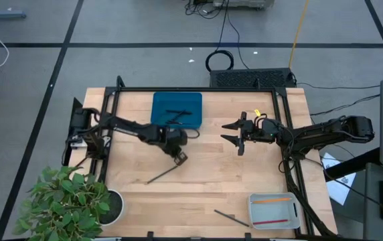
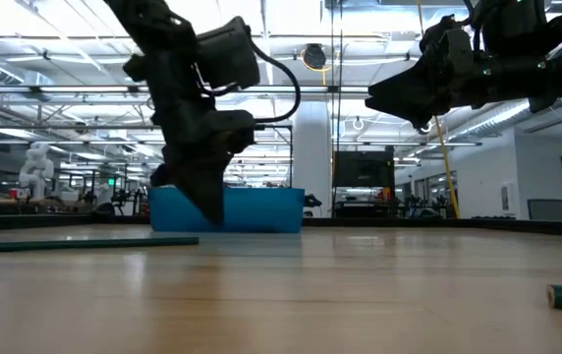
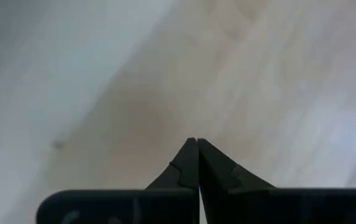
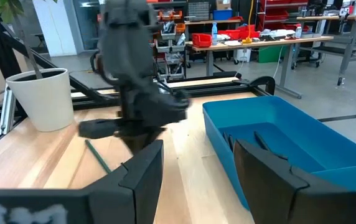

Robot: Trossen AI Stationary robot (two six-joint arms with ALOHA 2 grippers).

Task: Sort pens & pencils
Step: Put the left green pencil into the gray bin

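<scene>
Tabletop (image 1: 205, 184): pale wood, filling the middle of the high view inside a black frame.
Left arm: reaches from the left edge of the high view toward the centre, wrist bent down so the fingers point at the wood just below the blue tray; in the low view it stands as a dark column at left centre in front of the tray.
Right arm: comes in from the right edge of the high view, stretched level toward the centre and held well above the wood; in the low view it hangs in the upper right.
Blue tray (image 1: 177, 109): upper centre of the high view, with black pens (image 1: 176, 116) lying inside it.
Grey tray (image 1: 272, 210): lower right of the high view, holding an orange pencil (image 1: 273, 199) and a red pencil (image 1: 270, 221).
Left pincer (image 1: 180, 157): fingers pressed together tip to tip, nothing between them, tips low over the bare wood at the upper end of the loose dark stick.
Right pincer (image 1: 232, 132): fingers spread apart and empty, pointing toward the blue tray from its right.
Loose dark stick (image 1: 164, 174): lies slanted on the wood, lower left of centre.
Dark grey pencil (image 1: 231, 217): lies on the wood just left of the grey tray.
</scene>
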